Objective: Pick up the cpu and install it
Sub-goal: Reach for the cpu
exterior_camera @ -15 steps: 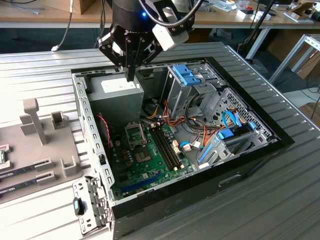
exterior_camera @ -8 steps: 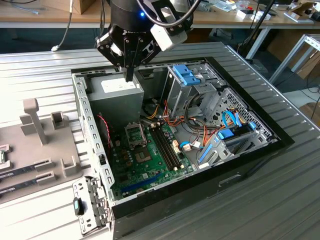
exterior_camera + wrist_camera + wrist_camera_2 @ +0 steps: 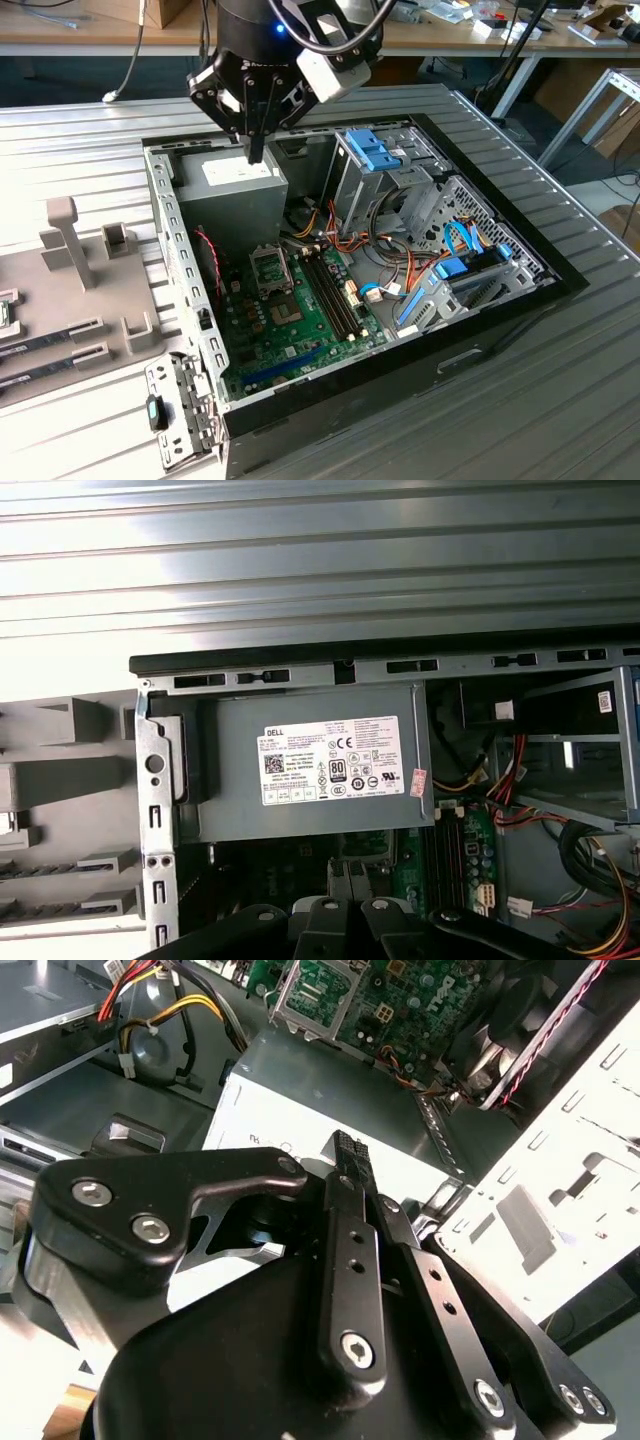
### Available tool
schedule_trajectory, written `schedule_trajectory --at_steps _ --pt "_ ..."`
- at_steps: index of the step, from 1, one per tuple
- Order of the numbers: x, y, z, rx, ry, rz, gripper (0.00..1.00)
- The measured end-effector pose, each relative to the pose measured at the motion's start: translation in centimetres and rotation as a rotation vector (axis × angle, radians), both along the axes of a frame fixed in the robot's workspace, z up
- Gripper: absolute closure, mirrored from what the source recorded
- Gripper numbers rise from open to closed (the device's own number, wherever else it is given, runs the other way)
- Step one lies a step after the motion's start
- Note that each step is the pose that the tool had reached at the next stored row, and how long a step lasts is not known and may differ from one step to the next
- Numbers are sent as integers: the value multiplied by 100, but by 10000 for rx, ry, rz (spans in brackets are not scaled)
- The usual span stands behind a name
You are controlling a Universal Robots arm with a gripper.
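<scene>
You have the gripper hanging directly above the power supply, its tips just over the labelled top face. In the second wrist view you can see its fingers pressed together, pad against pad. On the motherboard, just beside the power supply, sits the socket, a metal frame around a dark centre. What looks to be the cpu, a small green-rimmed piece cut by the picture's edge, lies well apart from the power supply, outside the case on the grey tray toward the exterior view's left.
</scene>
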State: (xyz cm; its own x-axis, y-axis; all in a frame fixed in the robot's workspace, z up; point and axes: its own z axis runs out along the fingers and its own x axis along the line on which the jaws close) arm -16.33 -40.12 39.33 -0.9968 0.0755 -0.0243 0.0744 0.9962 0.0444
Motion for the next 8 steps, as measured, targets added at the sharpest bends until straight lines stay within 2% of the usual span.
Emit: schedule_trajectory --at_steps 8 --pt "-31 0 0 0 0 0 89"
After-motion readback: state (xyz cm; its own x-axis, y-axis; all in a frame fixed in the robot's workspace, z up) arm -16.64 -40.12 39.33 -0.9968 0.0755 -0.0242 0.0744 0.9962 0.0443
